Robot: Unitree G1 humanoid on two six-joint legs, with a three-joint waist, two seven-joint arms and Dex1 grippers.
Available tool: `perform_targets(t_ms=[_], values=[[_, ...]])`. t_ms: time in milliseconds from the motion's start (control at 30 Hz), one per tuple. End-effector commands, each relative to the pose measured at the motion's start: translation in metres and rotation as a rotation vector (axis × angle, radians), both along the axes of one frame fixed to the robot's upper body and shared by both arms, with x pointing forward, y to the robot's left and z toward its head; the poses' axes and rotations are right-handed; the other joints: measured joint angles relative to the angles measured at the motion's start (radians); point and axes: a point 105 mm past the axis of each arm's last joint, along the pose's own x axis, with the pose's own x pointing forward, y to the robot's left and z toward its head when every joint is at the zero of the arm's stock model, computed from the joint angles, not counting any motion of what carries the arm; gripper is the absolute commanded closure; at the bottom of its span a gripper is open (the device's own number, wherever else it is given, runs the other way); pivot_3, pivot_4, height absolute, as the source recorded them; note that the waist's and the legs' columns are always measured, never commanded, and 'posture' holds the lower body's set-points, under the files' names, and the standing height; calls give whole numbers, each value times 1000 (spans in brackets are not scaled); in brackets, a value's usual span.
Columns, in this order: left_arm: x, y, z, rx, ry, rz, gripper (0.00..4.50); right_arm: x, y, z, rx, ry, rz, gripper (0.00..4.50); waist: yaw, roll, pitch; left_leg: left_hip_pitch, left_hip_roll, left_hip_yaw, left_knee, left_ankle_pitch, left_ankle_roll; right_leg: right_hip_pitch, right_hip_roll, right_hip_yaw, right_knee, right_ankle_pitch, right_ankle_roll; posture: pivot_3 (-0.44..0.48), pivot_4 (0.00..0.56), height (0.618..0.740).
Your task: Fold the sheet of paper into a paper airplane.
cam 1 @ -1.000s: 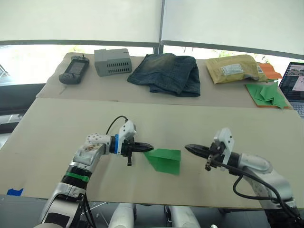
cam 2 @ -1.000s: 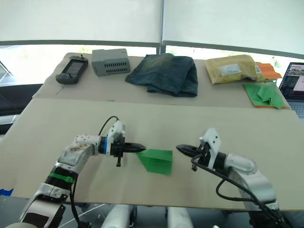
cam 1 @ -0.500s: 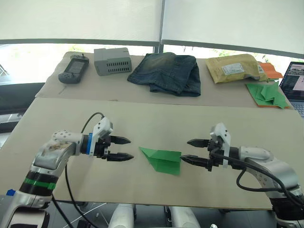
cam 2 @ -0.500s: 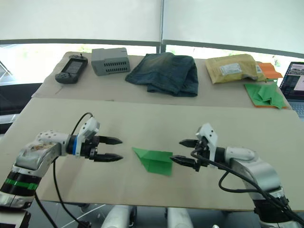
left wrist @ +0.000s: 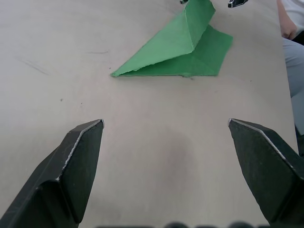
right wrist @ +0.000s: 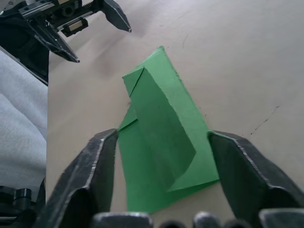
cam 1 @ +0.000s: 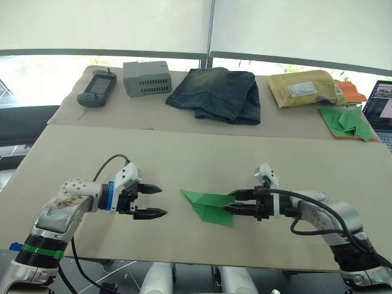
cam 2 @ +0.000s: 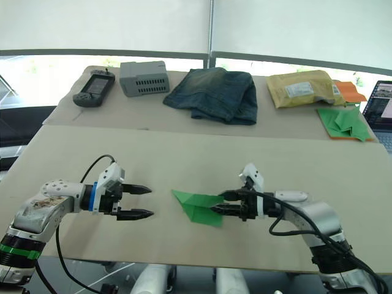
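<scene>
On a tan table [cam 1: 73, 153], paper airplane [cam 1: 208, 205] between spread right gripper [cam 1: 231, 203] fingers, left gripper [cam 1: 157, 201] spread apart, white blinds [cam 1: 110, 24] behind.

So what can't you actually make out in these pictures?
- Underside of the green paper airplane: pressed to the table in every view.
- Laptop: cut off by the head views' edge.
- Label on the yellow envelope: print too small.
- Handheld device: screen too small to read.

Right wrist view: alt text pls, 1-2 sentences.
A folded green paper airplane lies on a tan table between the open fingers of the right hand, its pointed end aimed away. Beyond it, the open left hand hangs apart from the paper.
</scene>
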Motion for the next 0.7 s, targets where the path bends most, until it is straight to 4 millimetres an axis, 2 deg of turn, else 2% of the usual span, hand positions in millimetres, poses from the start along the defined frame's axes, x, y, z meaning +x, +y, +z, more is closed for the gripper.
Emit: perform_targets(t_ms=[33, 133, 200, 400, 500, 600, 700], values=[[2, 0, 12, -12, -49, -3, 26, -3, 5, 7, 33, -21, 43, 2710, 0, 0, 0, 0, 0, 0, 0, 0, 0, 0, 0, 0, 0, 0, 0, 0, 150, 728], [3, 1, 13, -16, -52, 5, 26, -2, 5, 10, 33, -45, 50, 3740, 0, 0, 0, 0, 0, 0, 0, 0, 0, 0, 0, 0, 0, 0, 0, 0, 150, 728], [4, 1, 14, -19, -51, 8, 26, 0, 5, 21, 29, -102, 68, 4463, 0, 0, 0, 0, 0, 0, 0, 0, 0, 0, 0, 0, 0, 0, 0, 0, 150, 728], [3, 1, 14, -25, -40, 14, 26, 18, 6, 63, -2, -355, 111, 4486, -4, 0, 0, 0, 0, 0, 0, 0, 0, -1, 0, 0, 1, 0, 0, 0, 150, 728], [4, 1, 13, -29, -33, 21, 26, 31, 9, 79, -109, -652, 168, 4486, -3, 0, 0, 0, 0, 0, 0, 0, 0, -1, 0, 0, 1, 0, 0, 0, 150, 728], [6, 3, 10, -14, -13, 31, 26, 38, 13, 84, -203, -947, 246, 4486, -4, 0, 0, 0, 0, 1, 0, 0, 0, -1, 0, 0, 1, 0, 0, 0, 150, 728], [8, 6, 7, 1, -11, 35, 26, 41, 18, 90, -220, -1193, 290, 4486, -4, 0, 1, 0, 0, 1, 0, 0, 0, -1, 0, 0, 1, 0, 0, 0, 150, 728]])
